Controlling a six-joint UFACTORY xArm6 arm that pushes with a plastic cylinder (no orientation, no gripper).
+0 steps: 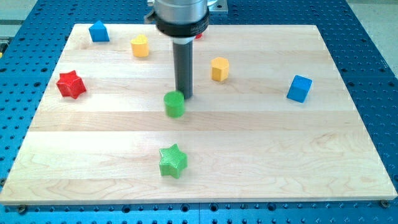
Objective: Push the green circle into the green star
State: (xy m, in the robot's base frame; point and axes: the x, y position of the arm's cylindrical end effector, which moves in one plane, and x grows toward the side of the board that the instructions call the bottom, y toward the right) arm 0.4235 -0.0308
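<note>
While my tip (185, 97) sits right behind the green circle (175, 104), on the side toward the view's top and a bit to the view's right, the two look like they are touching or almost touching. I have no pincer at all, only a straight dark rod, so nothing can open, close or grab. I can only push.

The green circle stands near the middle of the wooden board (261, 143). The green star (173, 160) lies lower down, toward the view's bottom, almost straight under the circle. Bare wood shows between them, so they are apart and not touching yet.

I think the job is only partly done. My tip is in a good spot, because the circle is between it and the star. What is left is the push itself: the circle needs to slide down the view until it bumps the star. Since my tip is a little to the right of the circle's middle, the circle might slip off to the view's left, so the push may need a small fix.

Other blocks are well away from this path. A red star (71, 84) sits at the view's left, a blue block (99, 31) and a yellow block (140, 46) near the top, another yellow block (219, 68) right of my rod, and a blue cube (299, 88) far right. Something red peeks out behind the rod, too hidden to name.
</note>
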